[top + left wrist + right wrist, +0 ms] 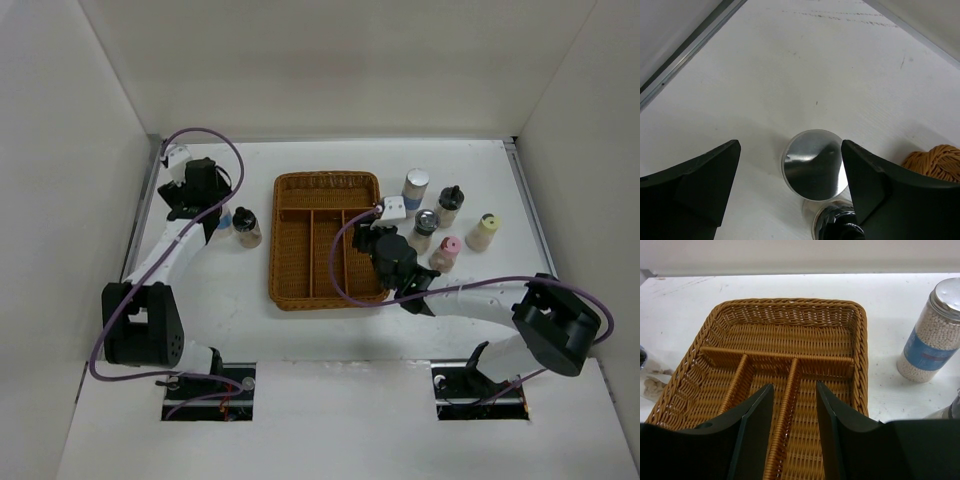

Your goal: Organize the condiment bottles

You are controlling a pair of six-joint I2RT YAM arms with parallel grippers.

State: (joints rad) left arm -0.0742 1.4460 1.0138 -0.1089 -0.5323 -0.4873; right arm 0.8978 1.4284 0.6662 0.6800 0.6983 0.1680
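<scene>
White table (240,300); left gripper (790,146) wide by silver-capped jar (815,162); right gripper (795,390) narrow above tray (790,302)

Light was bright and even; the silver cap (812,165) between the fingers of the left gripper (790,146) showed soft glare.

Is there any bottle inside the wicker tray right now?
No, the wicker tray shows only bare weave in its visible compartments, and the silver-capped bottle stands outside it.

Left tool (790,145) spread wide and angled downward, right tool (794,387) narrowly parted, holding nothing
</scene>
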